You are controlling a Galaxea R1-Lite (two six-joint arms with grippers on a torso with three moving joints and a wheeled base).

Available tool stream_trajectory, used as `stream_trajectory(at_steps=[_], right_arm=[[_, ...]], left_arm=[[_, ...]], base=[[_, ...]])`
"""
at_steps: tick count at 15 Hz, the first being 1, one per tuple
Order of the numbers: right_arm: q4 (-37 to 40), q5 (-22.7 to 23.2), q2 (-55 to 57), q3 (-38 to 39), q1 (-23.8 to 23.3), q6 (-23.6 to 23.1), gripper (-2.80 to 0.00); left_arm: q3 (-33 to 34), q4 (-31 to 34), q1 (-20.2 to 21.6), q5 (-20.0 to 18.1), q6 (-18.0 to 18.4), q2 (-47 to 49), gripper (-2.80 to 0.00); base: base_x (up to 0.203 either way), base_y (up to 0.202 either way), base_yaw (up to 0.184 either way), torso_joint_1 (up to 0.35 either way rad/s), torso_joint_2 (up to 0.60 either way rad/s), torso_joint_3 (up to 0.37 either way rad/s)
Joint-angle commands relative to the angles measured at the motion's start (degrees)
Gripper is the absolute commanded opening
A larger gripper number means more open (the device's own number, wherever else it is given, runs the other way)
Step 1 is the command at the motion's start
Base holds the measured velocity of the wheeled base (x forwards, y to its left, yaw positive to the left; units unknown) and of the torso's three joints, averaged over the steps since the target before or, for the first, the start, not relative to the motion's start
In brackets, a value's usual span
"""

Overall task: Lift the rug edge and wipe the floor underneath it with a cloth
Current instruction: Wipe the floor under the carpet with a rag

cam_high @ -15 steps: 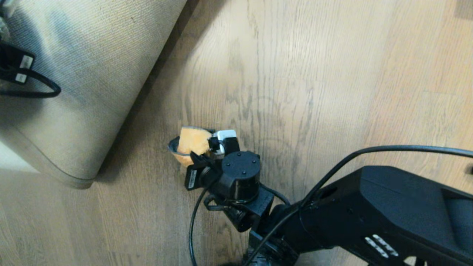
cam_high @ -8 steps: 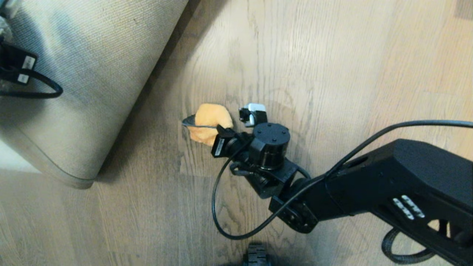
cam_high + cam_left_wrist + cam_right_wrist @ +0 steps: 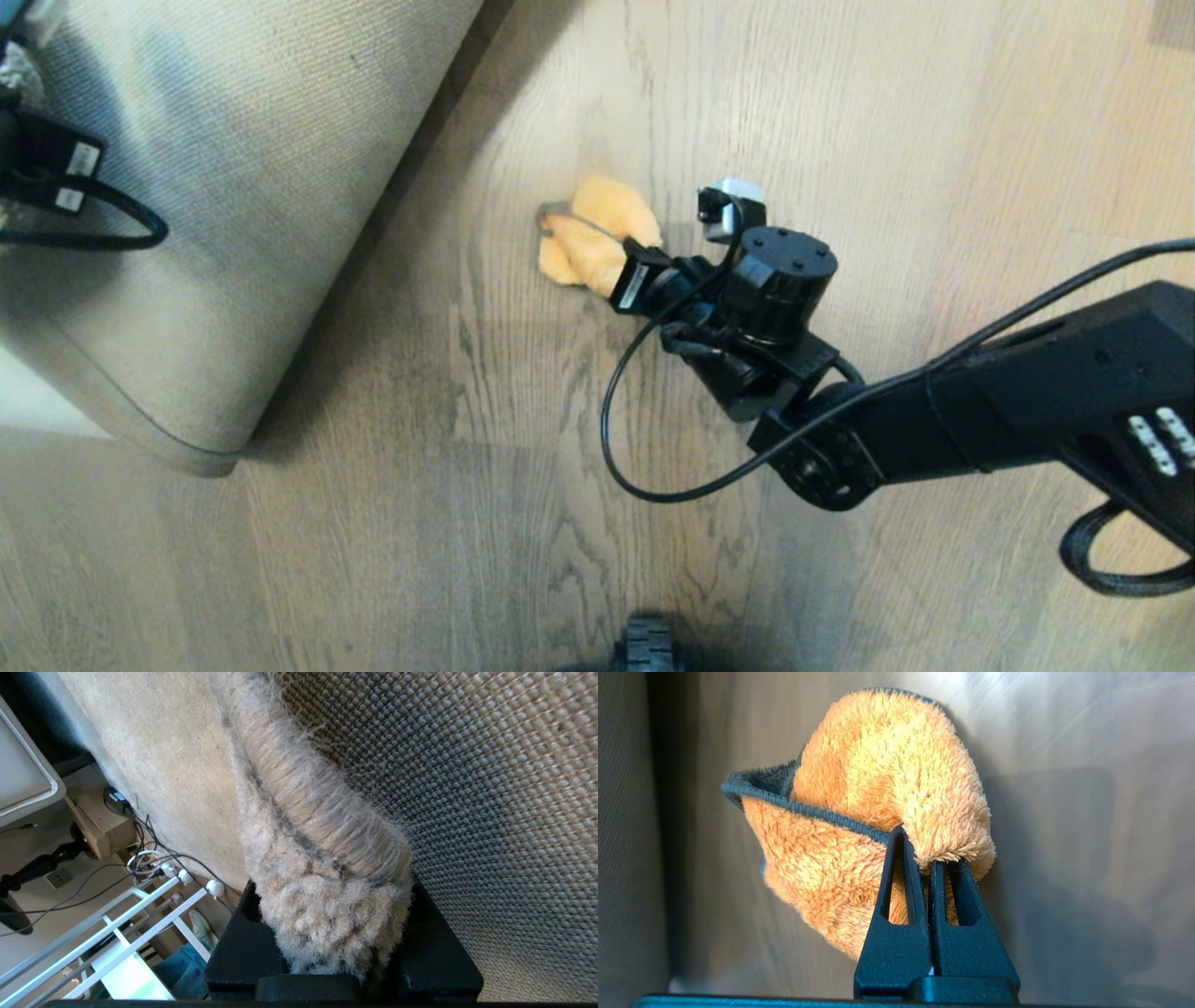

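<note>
Holding the rug edge [image 3: 327, 896] lifted, your left gripper [image 3: 343, 956] clamps its pile; your right gripper [image 3: 930, 868] pinches the orange cloth [image 3: 597, 238] against the floor [image 3: 840, 140].

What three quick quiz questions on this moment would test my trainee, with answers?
1. True or false: the right tool is shut on the cloth.
2. Which side of the rug edge faces the head camera: A pile, B woven backing, C neither?
3. Fill in: the left tool grips the ___.

Key: 1 true; the cloth sits against the floor. 2 B; the lifted rug shows its woven backing. 3 rug edge, its fluffy border clamped between the fingers.
</note>
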Motion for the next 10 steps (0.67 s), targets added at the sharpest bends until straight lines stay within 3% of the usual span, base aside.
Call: stream_trajectory(at_steps=[1, 7, 10], right_arm=[[-0.1, -0.1, -2.7, 0.1, -2.4, 0.0, -2.80], [1.2, 0.4, -4.8, 2.2, -4.5, -0.8, -2.80], [0.2, 0.4, -5.2, 7.9, -0.9, -1.3, -2.80]], left_arm=[[0.0, -0.1, -0.1, 0.2, 0.2, 0.2, -2.80], [0.0, -0.1, -0.2, 0.5, 0.1, 0.1, -2.80], [0.0, -0.1, -0.2, 0.6, 0.1, 0.0, -2.80]], base=[[0.000, 0.000, 0.000, 0.000, 0.00, 0.000], [0.000, 0.000, 0.000, 0.000, 0.00, 0.000], [0.000, 0.000, 0.000, 0.000, 0.00, 0.000]])
